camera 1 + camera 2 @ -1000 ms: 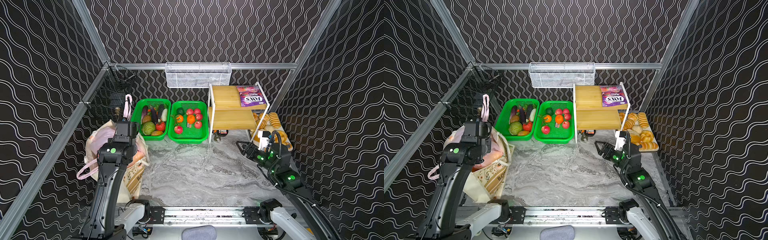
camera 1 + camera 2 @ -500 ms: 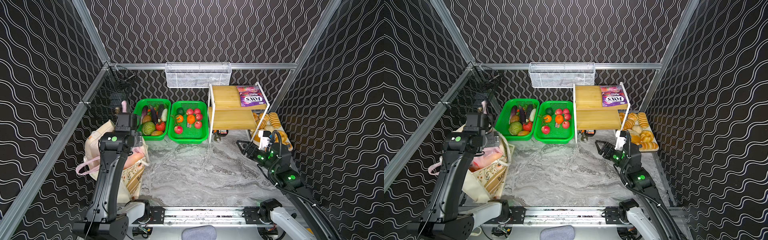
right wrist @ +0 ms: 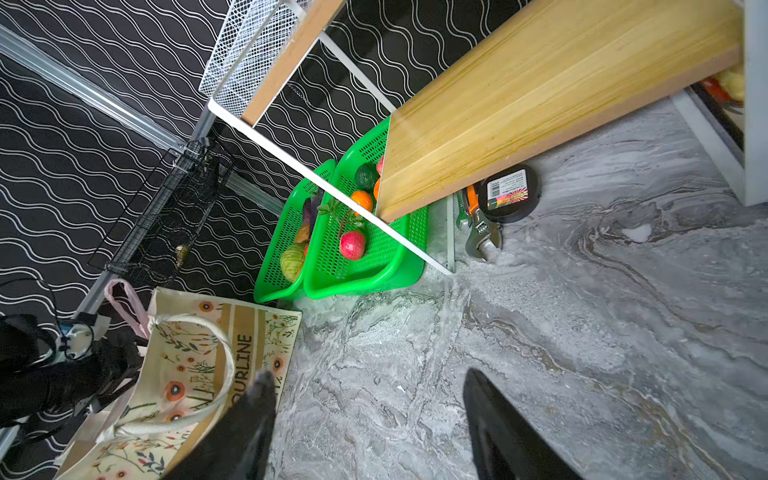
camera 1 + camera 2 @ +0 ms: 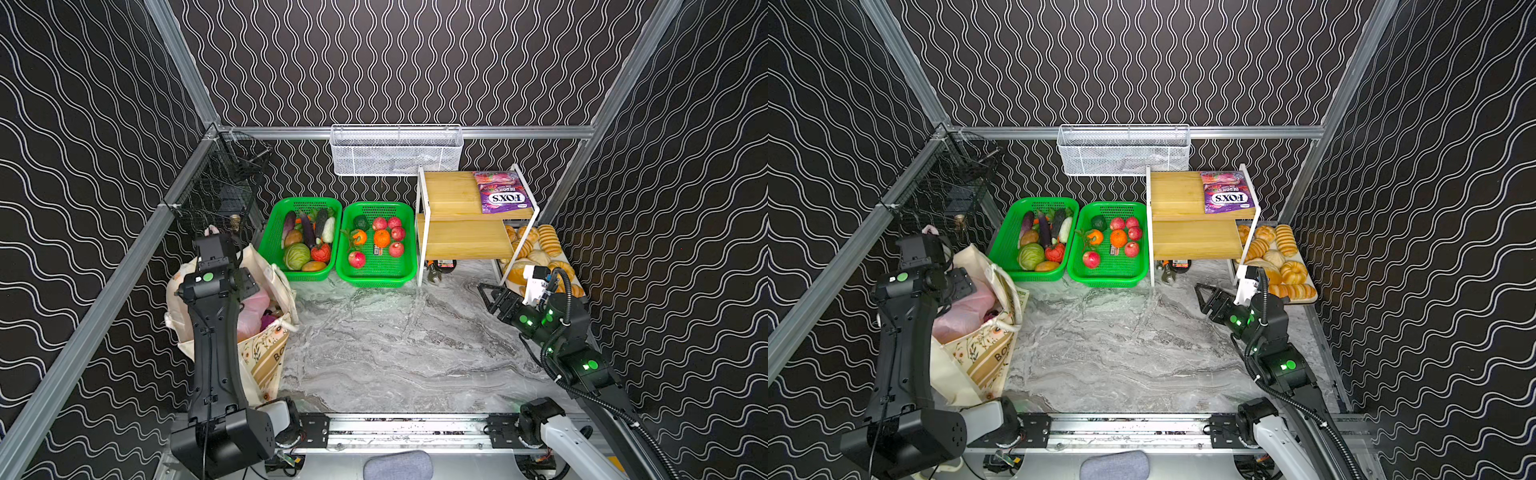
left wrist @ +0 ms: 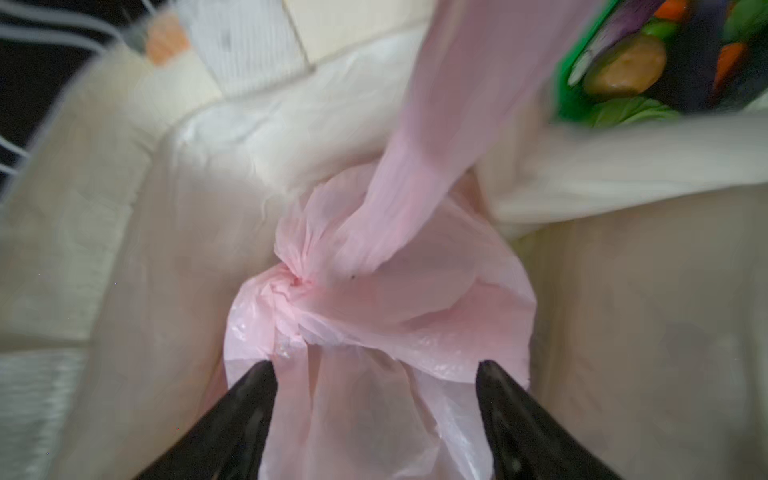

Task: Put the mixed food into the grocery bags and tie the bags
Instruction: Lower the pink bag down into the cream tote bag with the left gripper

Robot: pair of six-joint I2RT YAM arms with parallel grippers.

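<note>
Left claw (image 5: 376,370) is gaping, gripping nothing, over knotted pink bag (image 5: 374,291) inside canvas tote (image 4: 266,353). Right claw (image 3: 366,374) is hovering open, empty, above worktop (image 3: 582,332).

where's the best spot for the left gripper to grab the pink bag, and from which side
Take the bunched handle strip just above the knot of the pink bag. It is gathered narrow there, so it should fit between the left gripper's open jaws. Come straight down from above: the canvas tote's walls stand around the bag and block a sideways approach.
</note>
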